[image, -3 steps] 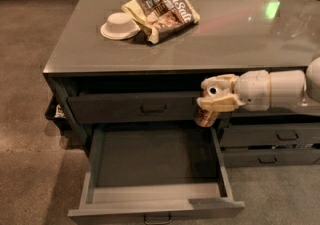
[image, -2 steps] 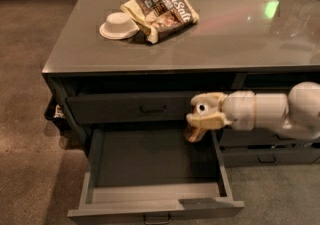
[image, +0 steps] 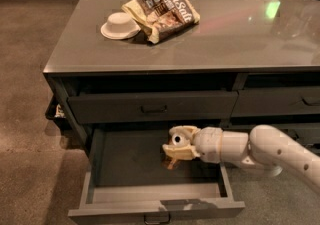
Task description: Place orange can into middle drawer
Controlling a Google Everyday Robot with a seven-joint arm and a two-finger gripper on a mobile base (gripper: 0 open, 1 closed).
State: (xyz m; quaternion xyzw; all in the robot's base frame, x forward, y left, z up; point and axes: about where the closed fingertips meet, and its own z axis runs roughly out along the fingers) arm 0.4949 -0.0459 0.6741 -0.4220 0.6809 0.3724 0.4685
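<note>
The middle drawer (image: 127, 166) is pulled open, wide and dark grey with a flat bottom and a small bar handle (image: 156, 217) on its front. My gripper (image: 176, 150) reaches in from the right and is still coming down over the drawer, right of its middle. Its cream fingers are shut on the orange can (image: 168, 162). Only the can's golden-brown lower part shows under the fingers, close to the drawer bottom. I cannot tell whether the can touches the bottom.
A "Sea Salt" snack bag (image: 162, 11) and an upturned white bowl (image: 120, 24) lie on the grey countertop (image: 240, 34). The top drawer (image: 152, 106) above the open one is closed. More closed drawers (image: 280, 101) are to the right. Brown floor lies to the left.
My gripper has moved left and down with the can, from in front of the top drawer's right end to above the open middle drawer.
</note>
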